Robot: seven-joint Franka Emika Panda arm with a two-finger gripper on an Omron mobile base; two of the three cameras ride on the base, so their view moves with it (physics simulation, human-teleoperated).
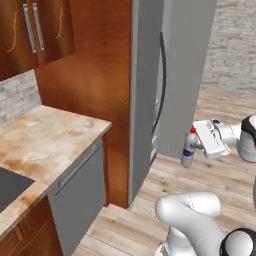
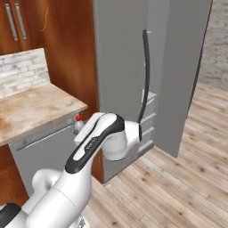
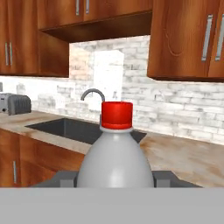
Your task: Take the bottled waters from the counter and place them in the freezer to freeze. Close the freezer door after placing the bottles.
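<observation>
Hand view: red-capped bottle (image 3: 115,157) clamped in jaws, base cut off; freezer (image 1: 150,90) interior hidden.

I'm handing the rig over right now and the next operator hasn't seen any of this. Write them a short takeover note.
Gripper: shut on the red-capped bottle, held upright in the air over the wooden floor, clear of the counter.
Freezer: its door stands swung open, with shelves visible inside in the right base view.
Blue-capped bottle: I cannot place it from these views.
Done: first bottle picked up, door open.
Left: put this bottle in the freezer, fetch and place the second one, close the door.
</observation>
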